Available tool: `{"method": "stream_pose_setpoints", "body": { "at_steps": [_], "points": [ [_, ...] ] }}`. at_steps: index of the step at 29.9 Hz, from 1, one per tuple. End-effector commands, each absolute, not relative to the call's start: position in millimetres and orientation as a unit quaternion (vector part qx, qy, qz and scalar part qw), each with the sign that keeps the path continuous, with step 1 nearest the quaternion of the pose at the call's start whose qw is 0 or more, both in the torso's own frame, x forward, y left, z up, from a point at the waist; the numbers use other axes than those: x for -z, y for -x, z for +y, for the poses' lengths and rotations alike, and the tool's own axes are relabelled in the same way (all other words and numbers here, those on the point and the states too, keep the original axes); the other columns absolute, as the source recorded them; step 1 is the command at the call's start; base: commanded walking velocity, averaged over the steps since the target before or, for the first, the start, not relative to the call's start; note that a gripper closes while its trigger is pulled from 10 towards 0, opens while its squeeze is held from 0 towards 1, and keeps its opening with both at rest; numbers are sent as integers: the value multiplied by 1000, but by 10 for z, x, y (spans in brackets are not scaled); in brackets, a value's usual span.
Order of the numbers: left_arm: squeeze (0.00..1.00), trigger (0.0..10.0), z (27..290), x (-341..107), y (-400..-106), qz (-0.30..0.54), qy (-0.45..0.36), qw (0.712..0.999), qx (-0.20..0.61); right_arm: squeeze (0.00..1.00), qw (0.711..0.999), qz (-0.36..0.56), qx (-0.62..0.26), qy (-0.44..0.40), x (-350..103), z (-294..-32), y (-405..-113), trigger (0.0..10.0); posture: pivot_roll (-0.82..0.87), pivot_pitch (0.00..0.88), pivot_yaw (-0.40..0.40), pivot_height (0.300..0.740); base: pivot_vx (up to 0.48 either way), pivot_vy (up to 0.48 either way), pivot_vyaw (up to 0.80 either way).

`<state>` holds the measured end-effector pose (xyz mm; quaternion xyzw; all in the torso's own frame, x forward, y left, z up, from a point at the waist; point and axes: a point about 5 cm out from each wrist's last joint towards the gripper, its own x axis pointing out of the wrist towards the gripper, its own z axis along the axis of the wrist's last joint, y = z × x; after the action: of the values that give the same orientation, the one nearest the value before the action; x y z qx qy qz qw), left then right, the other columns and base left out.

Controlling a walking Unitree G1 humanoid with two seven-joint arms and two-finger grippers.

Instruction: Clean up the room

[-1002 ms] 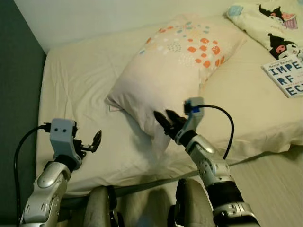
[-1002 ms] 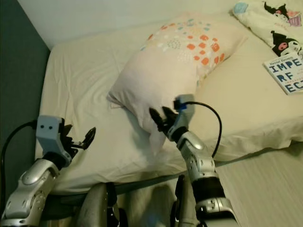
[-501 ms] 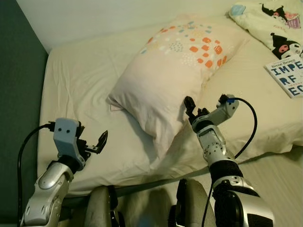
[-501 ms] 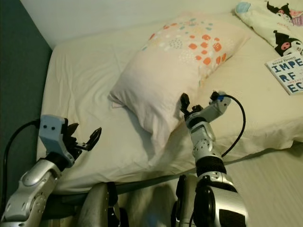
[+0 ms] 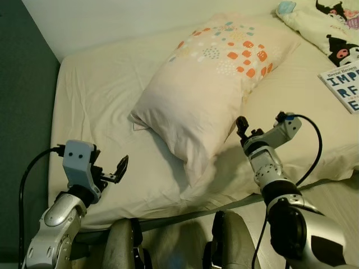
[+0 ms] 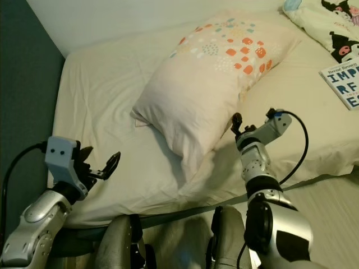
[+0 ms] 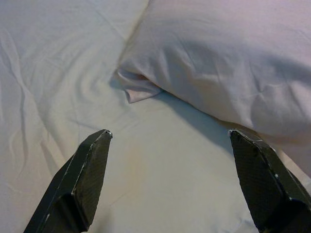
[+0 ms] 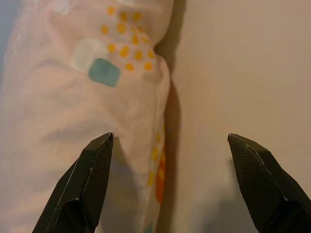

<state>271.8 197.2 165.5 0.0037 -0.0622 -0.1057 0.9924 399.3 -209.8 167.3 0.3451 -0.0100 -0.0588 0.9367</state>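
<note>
A large pale pink pillow [image 5: 207, 84] with orange and teal squares lies slanted across the cream bed [image 5: 95, 101]. Its lower corner droops toward the bed's near edge. My right gripper [image 5: 242, 126] hovers open just beside the pillow's right edge, holding nothing. In the right wrist view, its fingers [image 8: 87, 179] are spread wide, with the pillow [image 8: 73, 97] to one side and bare sheet to the other. My left gripper [image 5: 109, 168] is open over the sheet near the bed's near left corner. In the left wrist view it faces the pillow's left corner [image 7: 141, 87].
A book [image 5: 345, 87] with large letters lies on the bed at the right. Behind it is a blanket [image 5: 331, 28] with cartoon prints. A dark grey wall [image 5: 22, 112] runs along the bed's left side. Pale floor [image 5: 342, 196] shows at the lower right.
My right gripper has come off the pillow's lower corner and swung right to the pillow's right edge. The pillow corner has settled on the bed. The left arm barely moved.
</note>
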Motion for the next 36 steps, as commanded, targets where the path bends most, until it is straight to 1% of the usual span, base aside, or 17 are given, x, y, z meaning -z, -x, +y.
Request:
{"method": "stream_pose_setpoints", "body": {
  "at_steps": [1, 4, 6, 9, 10, 11, 12, 13, 14, 18, 19, 22, 25, 26, 27, 28, 36],
  "points": [
    [0, 10000, 2048, -1663, -2665, -53, -20, 994, 95, 0, 931, -4, 57, -359, -1615, -2096, -3980, 10000, 158, 382, 52, 601, 0, 0, 0],
    [0, 10000, 2046, -1724, -2630, -60, -24, 993, 98, 0, 922, -21, 46, -384, -1671, -2124, -3991, 10000, 172, 386, 53, 601, 0, 0, 0],
    [0, 10000, 2041, -1736, -2611, -60, -25, 993, 99, 0, 923, -18, 30, -382, -1682, -2091, -4001, 10000, 174, 389, 54, 601, 0, 0, 0],
    [0, 10000, 2039, -1730, -2584, -59, -27, 993, 100, 0, 932, -1, 10, -362, -1659, -2014, -4008, 10000, 174, 391, 56, 601, 0, 0, 0],
    [0, 10000, 2032, -1712, -2574, -56, -29, 993, 100, 0, 940, 21, 0, -342, -1597, -1951, -4000, 10000, 174, 390, 57, 601, 0, 0, 0],
    [0, 10000, 2032, -1712, -2574, -56, -29, 993, 100, 0, 940, 21, 0, -342, -1597, -1951, -4000, 10000, 174, 390, 57, 601, 0, 0, 0],
    [0, 10000, 2024, -1695, -2571, -53, -31, 993, 101, 0, 946, 48, -16, -321, -1513, -1859, -3985, 10000, 176, 390, 60, 601, 0, 0, 0],
    [0, 10000, 2024, -1695, -2571, -53, -31, 993, 101, 0, 946, 48, -16, -321, -1513, -1859, -3985, 10000, 176, 390, 60, 601, 0, 0, 0],
    [0, 10000, 2014, -1687, -2569, -51, -32, 993, 102, 0, 950, 67, -33, -304, -1446, -1780, -3968, 10000, 177, 391, 61, 601, 0, 0, 0],
    [0, 10000, 2016, -1693, -2587, -49, -35, 993, 103, 0, 940, 101, -101, -309, -1320, -1503, -3924, 10000, 178, 394, 64, 601, 0, 0, 0],
    [0, 10000, 2016, -1693, -2587, -49, -35, 993, 103, 0, 940, 101, -101, -309, -1320, -1503, -3924, 10000, 178, 394, 64, 601, 0, 0, 0],
    [0, 10000, 2037, -1705, -2596, -48, -38, 993, 101, 0, 939, 113, -140, -292, -1283, -1359, -3902, 10000, 178, 392, 66, 601, 0, 0, 0],
    [0, 10000, 2041, -1709, -2597, -48, -39, 993, 101, 0, 939, 114, -144, -290, -1280, -1342, -3900, 10000, 176, 389, 66, 601, 0, 0, 0],
    [0, 10000, 2039, -1711, -2598, -48, -40, 993, 101, 0, 940, 112, -146, -287, -1283, -1341, -3900, 4314, 176, 389, 66, 601, 0, 0, 0],
    [0, 10000, 2033, -1712, -2600, -48, -41, 993, 102, 0, 942, 111, -143, -283, -1287, -1356, -3902, 745, 174, 386, 66, 601, 0, 0, 0],
    [0, 10000, 2028, -1714, -2601, -48, -41, 993, 102, 0, 943, 109, -140, -281, -1292, -1376, -3905, 0, 174, 386, 66, 601, 0, 0, 0],
    [0, 10000, 2017, -1722, -2618, -49, -44, 992, 104, 0, 947, 98, -122, -280, -1331, -1502, -3922, 0, 169, 379, 69, 601, 0, 0, 0]
  ]
}}
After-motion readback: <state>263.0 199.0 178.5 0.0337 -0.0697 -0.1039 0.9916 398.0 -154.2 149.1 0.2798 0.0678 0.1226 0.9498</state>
